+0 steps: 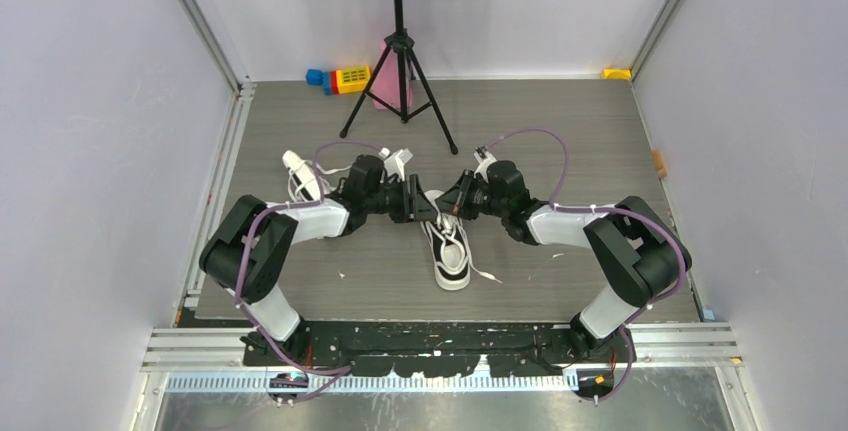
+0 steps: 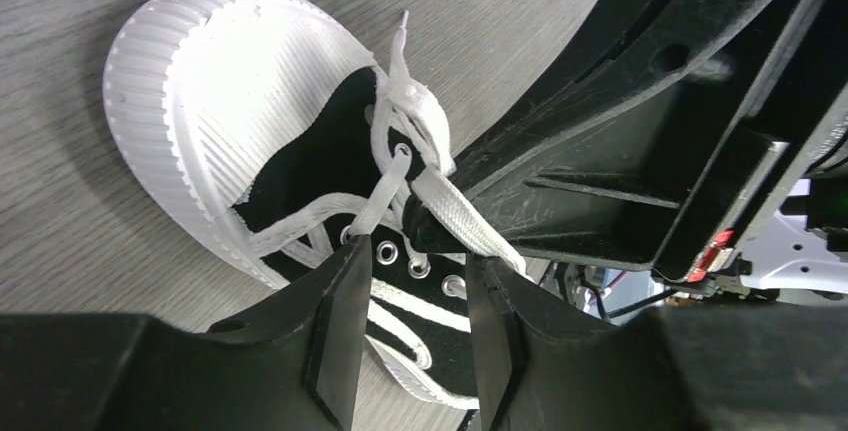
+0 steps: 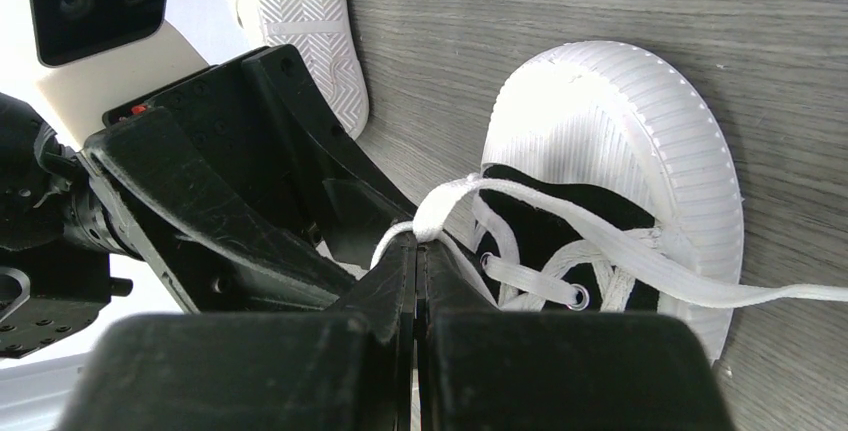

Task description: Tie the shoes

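A tripod (image 1: 400,71) is seen behind. The lace (image 3: 450,199) of the shoe (image 1: 452,253) is pinched by the closed right gripper (image 3: 416,249); the left gripper (image 2: 414,273) is held part-open, empty.

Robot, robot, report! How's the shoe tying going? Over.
Right gripper shut on lace. Left gripper open over shoe. No bow yet. Nothing blocking.

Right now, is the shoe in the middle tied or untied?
Untied. The laces on the shoe form no bow; a loose end trails over the table, and the right gripper pinches one lace.
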